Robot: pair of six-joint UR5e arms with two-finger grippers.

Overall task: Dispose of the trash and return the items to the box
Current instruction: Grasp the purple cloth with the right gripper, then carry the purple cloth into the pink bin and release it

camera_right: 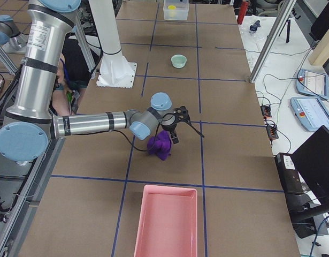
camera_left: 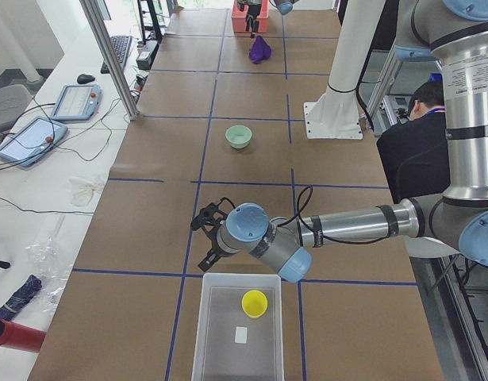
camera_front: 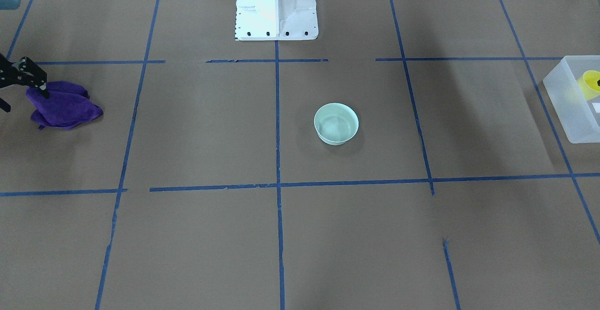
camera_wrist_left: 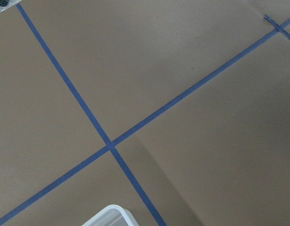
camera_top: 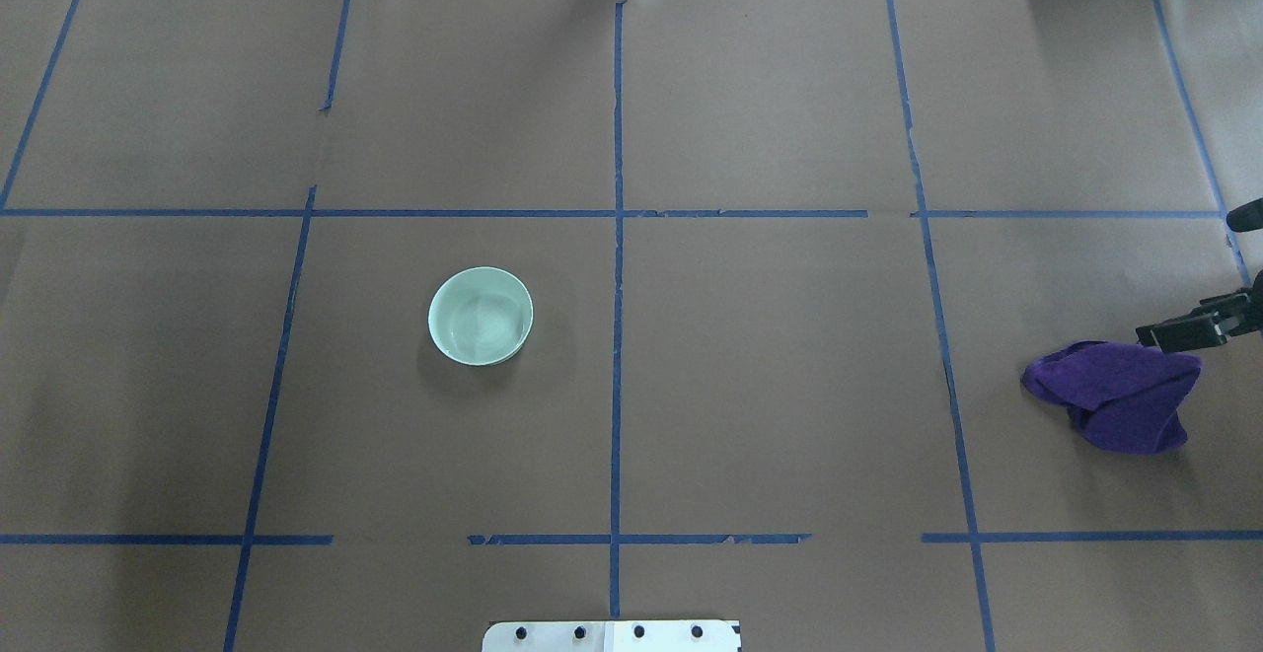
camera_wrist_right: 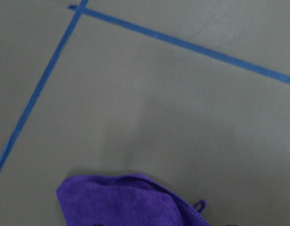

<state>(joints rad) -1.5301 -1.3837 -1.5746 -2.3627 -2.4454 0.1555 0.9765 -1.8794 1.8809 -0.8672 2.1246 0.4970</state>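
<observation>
The yellow cup (camera_left: 254, 303) sits stowed in the box (camera_left: 212, 333). The right gripper (camera_front: 26, 101), jaws open, seems set to take the purple cloth (camera_top: 1115, 396). The left gripper (camera_left: 202, 244) has its jaws open.

I'm on a robotics lab rig. Table (camera_top: 770, 386) papered brown with a blue tape grid (camera_top: 617, 336). In the left side view, teach pendants (camera_left: 75, 101) at 9 o'clock, operator (camera_left: 422, 147) seated at 3.

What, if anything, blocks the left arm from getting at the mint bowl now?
Probably nothing, so likely yes. The left gripper hovers near the box, and no object shows on the table between it and the mint bowl, which stands alone and upright in the open.
</observation>
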